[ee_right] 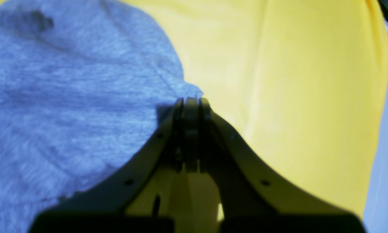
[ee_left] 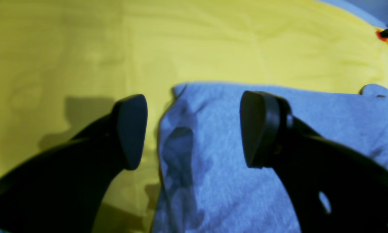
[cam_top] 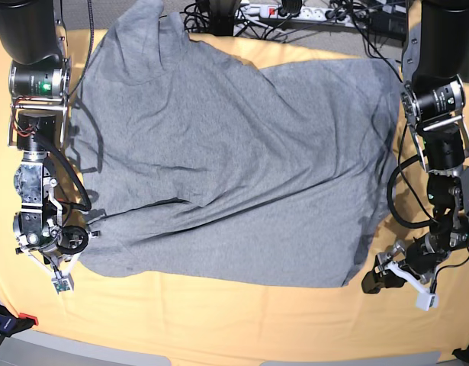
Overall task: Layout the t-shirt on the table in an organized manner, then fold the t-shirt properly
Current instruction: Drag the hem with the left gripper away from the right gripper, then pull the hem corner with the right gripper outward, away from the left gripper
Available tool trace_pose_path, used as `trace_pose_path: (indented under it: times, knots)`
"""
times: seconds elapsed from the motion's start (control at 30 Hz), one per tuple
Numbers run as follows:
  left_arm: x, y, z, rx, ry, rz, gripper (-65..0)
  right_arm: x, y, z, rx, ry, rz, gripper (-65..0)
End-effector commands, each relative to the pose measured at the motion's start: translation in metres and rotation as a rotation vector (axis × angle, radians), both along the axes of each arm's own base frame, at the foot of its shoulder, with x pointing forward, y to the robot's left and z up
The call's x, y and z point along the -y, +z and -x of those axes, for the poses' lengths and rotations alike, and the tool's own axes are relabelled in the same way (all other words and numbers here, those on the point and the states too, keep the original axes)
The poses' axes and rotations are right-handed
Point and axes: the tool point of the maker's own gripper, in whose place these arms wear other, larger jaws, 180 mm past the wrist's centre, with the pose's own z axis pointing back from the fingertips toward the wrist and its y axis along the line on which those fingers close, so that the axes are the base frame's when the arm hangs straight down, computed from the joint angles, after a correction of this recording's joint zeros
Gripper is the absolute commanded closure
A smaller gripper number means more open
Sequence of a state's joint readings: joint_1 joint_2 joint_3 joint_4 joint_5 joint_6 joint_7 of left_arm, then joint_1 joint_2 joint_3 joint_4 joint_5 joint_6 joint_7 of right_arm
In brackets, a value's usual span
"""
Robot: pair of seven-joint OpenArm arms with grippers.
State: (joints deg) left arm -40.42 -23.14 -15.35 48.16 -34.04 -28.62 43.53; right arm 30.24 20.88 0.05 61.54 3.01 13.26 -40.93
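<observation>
The grey t-shirt (cam_top: 234, 168) lies spread over the yellow-orange table (cam_top: 219, 324), plain side up, with wrinkles across its middle. My left gripper (cam_top: 371, 280) hovers open at the shirt's near right corner. In the left wrist view its fingers (ee_left: 131, 129) straddle the edge of the t-shirt (ee_left: 213, 155) with nothing between them. My right gripper (cam_top: 88, 235) is at the near left corner. The right wrist view shows the right gripper (ee_right: 191, 103) shut, pinching the edge of the t-shirt (ee_right: 68, 97) over the table (ee_right: 294, 97).
A power strip and cables (cam_top: 295, 11) run along the back edge behind the shirt. A clamp with a red tip (cam_top: 13, 320) sits at the front left corner. Both arm columns (cam_top: 36, 76) stand at the table's sides.
</observation>
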Motion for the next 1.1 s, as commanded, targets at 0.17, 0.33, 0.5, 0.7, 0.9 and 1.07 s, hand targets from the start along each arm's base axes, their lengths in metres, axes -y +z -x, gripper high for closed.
trace_pose_path:
  times: [0.17, 0.33, 0.5, 0.7, 0.9, 1.07]
  knots:
    - [0.001, 0.008, -0.002, 0.032, 0.002, 0.007, -46.0, 0.024, 0.022, -0.003, 0.030, -0.135, 0.012, -10.9]
    - [0.001, -0.025, 0.015, -0.033, 0.003, 0.009, -46.0, 0.028, -0.003, 0.026, -0.181, -0.173, 0.017, -37.6]
    - [0.002, -0.039, 0.024, -0.061, -0.002, 0.019, -46.0, 0.024, -0.004, 0.025, -0.190, -0.134, 0.023, -32.5]
    - [-0.002, -0.039, 0.029, -0.088, -0.009, 0.025, -46.0, 0.004, 0.018, -0.003, -0.031, -0.064, -0.081, -35.0]
    - [-0.002, -0.038, 0.029, -0.087, -0.010, 0.038, -46.0, -0.024, 0.049, -0.027, 0.078, 0.046, -0.199, -41.1]
    - [-0.002, -0.039, 0.030, -0.095, -0.013, 0.035, -46.0, -0.053, 0.062, -0.035, 0.147, 0.158, -0.319, -41.1]
